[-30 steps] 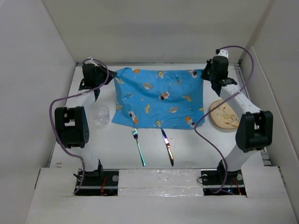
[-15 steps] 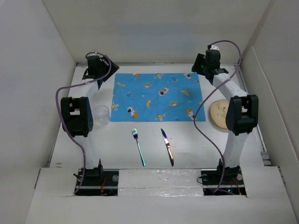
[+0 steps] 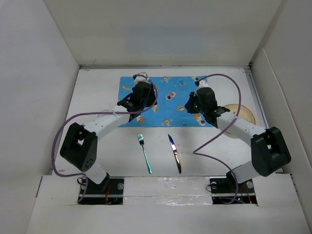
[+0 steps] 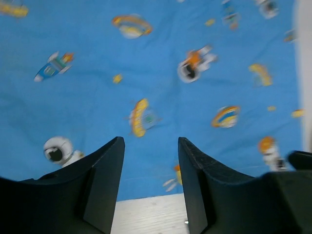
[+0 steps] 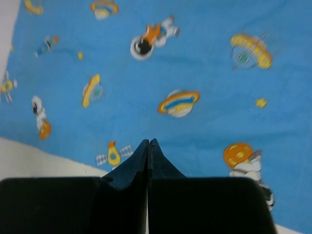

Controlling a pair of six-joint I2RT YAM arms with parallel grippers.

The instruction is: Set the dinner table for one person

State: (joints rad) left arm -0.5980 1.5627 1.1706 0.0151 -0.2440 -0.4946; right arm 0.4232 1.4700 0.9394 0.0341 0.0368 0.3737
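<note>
1. bench (image 3: 117,151): the white walled surface under both arms. it carries every item listed below.

2. left claw (image 4: 149,146): jaws set wide, nothing between them. it hovers over the left part of the placemat (image 3: 168,109), just inside the near edge.

3. placemat: blue cartoon print, lying flat and square on the far middle of the bench, with no raised corner in view.

4. fork (image 3: 145,155) and knife (image 3: 174,155): side by side on bare bench, just in front of the placemat. fork on the left, knife on the right, apart from each other and from the cloth.

5. right claw (image 5: 147,145): fingers pressed together, gripping nothing. it hovers over the right part of the placemat.

6. plate (image 3: 243,113): on the bench beside the right edge of the placemat, partly hidden by the right arm.

step in hand (judgement): spreading the placemat appears complete. placing the tableware has not started.

next move (judgement): the plate most likely goes onto the middle of the placemat. the right arm is nearest. its claw must open before it can take the rim, and a low edge grasp is needed.

count: placemat 1, fork 1, knife 1, plate 1, claws 2.
</note>
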